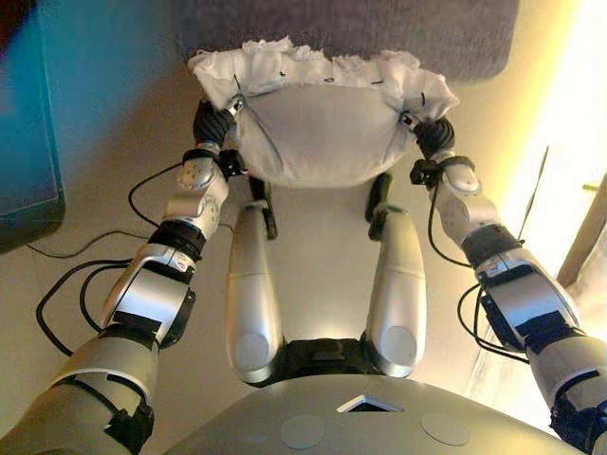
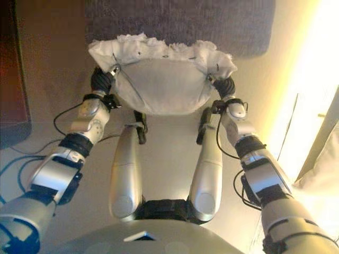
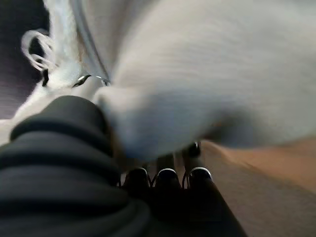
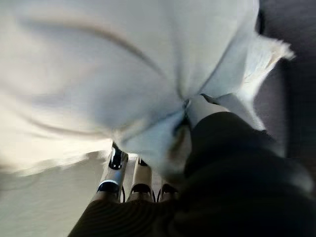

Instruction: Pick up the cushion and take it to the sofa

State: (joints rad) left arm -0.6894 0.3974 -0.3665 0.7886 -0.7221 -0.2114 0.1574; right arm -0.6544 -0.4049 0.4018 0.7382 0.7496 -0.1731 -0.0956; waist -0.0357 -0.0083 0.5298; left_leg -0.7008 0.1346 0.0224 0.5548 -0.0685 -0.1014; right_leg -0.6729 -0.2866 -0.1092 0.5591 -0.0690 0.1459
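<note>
A white cushion (image 1: 318,128) with a frilly edge is held up off the floor between my two hands, in front of the dark grey sofa (image 1: 379,28). My left hand (image 1: 216,121) grips its left side, thumb pinching the cloth on top and fingers (image 3: 168,177) under it. My right hand (image 1: 429,128) grips its right side the same way, fingers (image 4: 114,170) beneath the cushion (image 4: 98,74). The cushion's far frilled edge lies at the sofa's front edge; I cannot tell if it touches.
A beige floor (image 1: 322,237) lies below the cushion. A dark piece of furniture (image 1: 24,142) stands at the left. A bright lit strip and a pale panel (image 2: 318,159) run along the right.
</note>
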